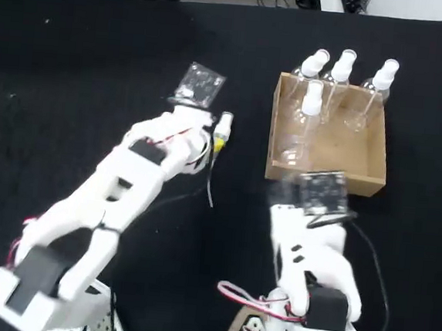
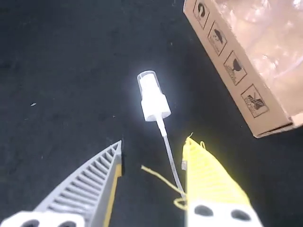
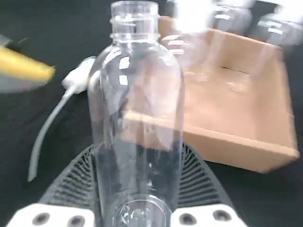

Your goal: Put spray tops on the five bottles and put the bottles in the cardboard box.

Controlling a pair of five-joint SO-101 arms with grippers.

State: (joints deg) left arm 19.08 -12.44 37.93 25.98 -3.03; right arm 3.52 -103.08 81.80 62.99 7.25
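A white spray top [image 2: 154,101] with its long dip tube lies on the black table just left of the cardboard box [image 1: 325,171]. My left gripper [image 2: 154,142] stands open over it, the tube running close along the yellow finger [image 2: 203,175]. In the high view this gripper [image 1: 217,138] sits by the spray top [image 1: 224,125]. My right gripper [image 3: 137,175] is shut on a clear uncapped bottle [image 3: 137,109], held upright in front of the box [image 3: 227,142]. The box holds several bottles [image 1: 310,115] with spray tops fitted.
A small camera board sits on the left gripper. The table is covered in black cloth [image 1: 75,67], open on the far left. Cables trail from both arm bases near the front edge [image 1: 244,298].
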